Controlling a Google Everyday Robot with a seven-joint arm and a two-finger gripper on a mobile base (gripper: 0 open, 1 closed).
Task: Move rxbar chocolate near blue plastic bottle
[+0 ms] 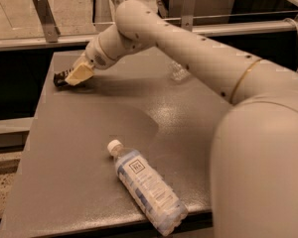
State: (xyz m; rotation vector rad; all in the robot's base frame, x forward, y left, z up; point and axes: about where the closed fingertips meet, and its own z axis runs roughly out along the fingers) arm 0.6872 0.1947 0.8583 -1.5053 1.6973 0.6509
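Reaching across the grey table (pixel 84 133), the arm is holding the gripper (pixel 67 78) low over the far left corner. A small dark wrapper, seemingly the rxbar chocolate (pixel 58 80), is showing at its tip; the jaws are clamped on it. The blue plastic bottle (pixel 146 187) is lying on its side near the front edge, well apart from the bar.

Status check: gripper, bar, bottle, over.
Gripper at far left of table, rxbar chocolate at its tip. Blue plastic bottle lying near front edge, well apart. Clear item beside arm, off the path.
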